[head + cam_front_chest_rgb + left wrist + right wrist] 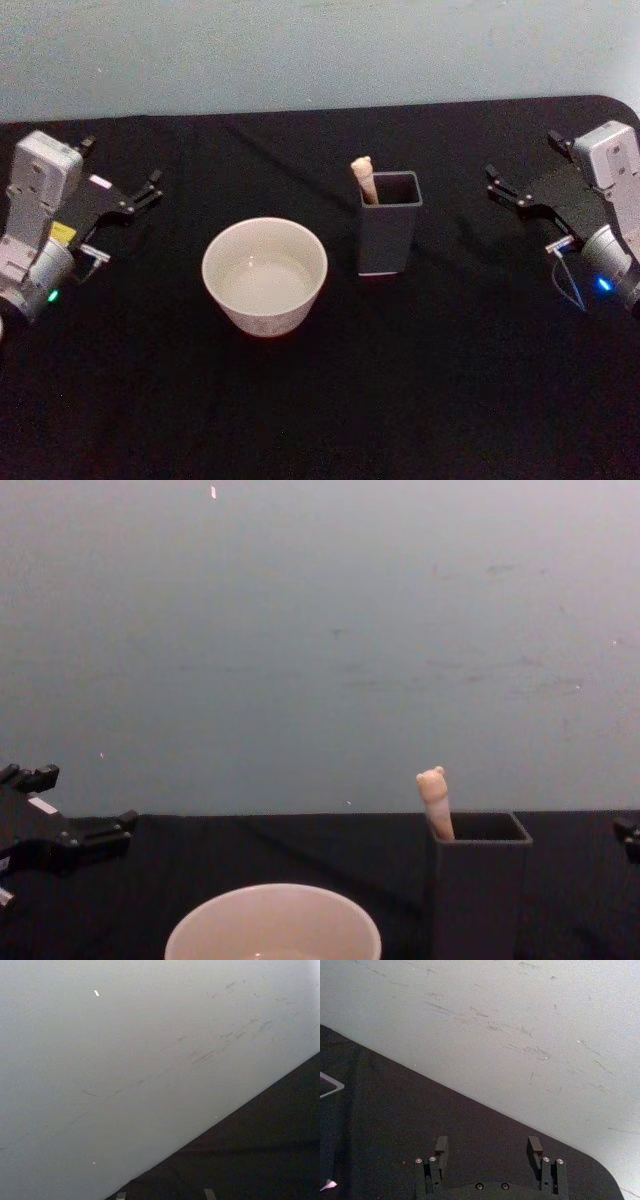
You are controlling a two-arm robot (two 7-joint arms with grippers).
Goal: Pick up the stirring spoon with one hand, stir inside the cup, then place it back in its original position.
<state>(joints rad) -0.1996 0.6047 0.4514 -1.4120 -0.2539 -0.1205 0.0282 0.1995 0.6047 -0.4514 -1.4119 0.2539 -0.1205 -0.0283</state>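
A bear-topped stirring spoon (363, 178) stands handle-up in the far left corner of the dark grey square holder (388, 240) at the middle of the black surface (320, 410). The holder is just right of the wide cream cup (265, 275), the two near but not touching. The left tool (152, 187) sits at the far left and the right tool (497, 184) at the far right, both well apart from the spoon, each with fingers spread wide and holding nothing, before a pale wall (320, 630).
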